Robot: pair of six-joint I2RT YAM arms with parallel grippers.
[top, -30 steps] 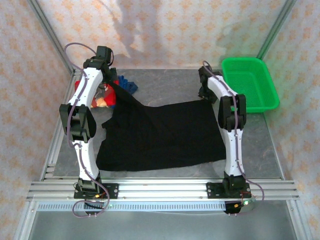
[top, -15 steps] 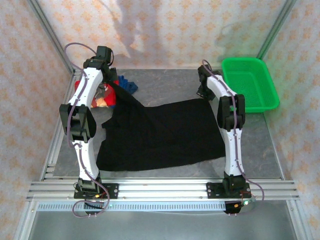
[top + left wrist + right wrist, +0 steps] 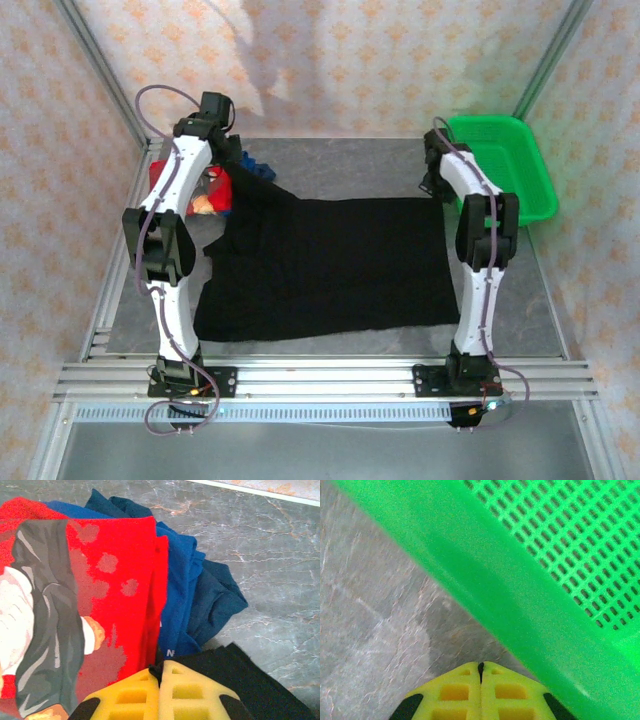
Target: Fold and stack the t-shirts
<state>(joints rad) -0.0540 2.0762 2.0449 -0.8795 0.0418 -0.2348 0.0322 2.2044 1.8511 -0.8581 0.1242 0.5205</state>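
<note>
A large black t-shirt (image 3: 330,265) lies spread flat across the table. My left gripper (image 3: 237,166) is shut on its far left corner; in the left wrist view the yellow pads (image 3: 200,692) pinch black cloth (image 3: 252,682). My right gripper (image 3: 437,190) is shut at the far right corner, and a thin sliver of black cloth shows between its fingertips (image 3: 495,690). A red t-shirt (image 3: 117,580) with a cartoon print lies just left of the left gripper. A blue t-shirt (image 3: 187,592) is crumpled beside it, at the table's far left (image 3: 255,166).
A green mesh basket (image 3: 500,165) stands at the far right, its wall (image 3: 520,590) very close in front of my right gripper. Grey marbled table (image 3: 340,165) lies bare beyond the black shirt. Metal frame posts stand at the back corners.
My right gripper shut on the black shirt's far right corner and moved right toward the basket. The shirt's far edge is now pulled straight. The left gripper shifted slightly right, still gripping.
</note>
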